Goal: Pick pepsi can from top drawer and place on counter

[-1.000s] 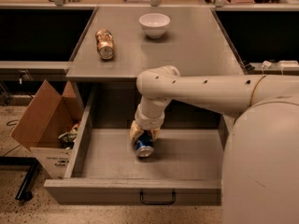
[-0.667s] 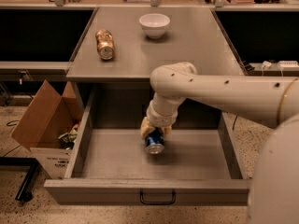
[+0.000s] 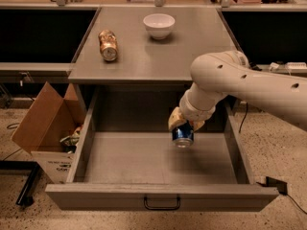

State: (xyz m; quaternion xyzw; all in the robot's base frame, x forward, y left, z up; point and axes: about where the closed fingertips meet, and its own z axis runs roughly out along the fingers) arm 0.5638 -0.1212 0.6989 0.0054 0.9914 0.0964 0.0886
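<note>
The pepsi can (image 3: 183, 135) is blue with a silver end and hangs tilted in my gripper (image 3: 184, 123), whose tan fingers are shut on its top. It is held clear above the floor of the open top drawer (image 3: 158, 164), toward the drawer's right back part. The drawer has a plain grey front with a small black wire handle (image 3: 162, 204). The grey counter (image 3: 153, 44) lies above and behind the drawer. My white arm (image 3: 240, 83) reaches in from the right.
A gold-brown can (image 3: 108, 45) lies on its side on the counter's left part. A white bowl (image 3: 159, 25) stands at the counter's back middle. An open brown cardboard box (image 3: 45, 123) with scraps sits on the floor left of the drawer.
My gripper has lifted the pepsi can off the drawer floor and carried it up and to the right. The arm has swung right with it.
</note>
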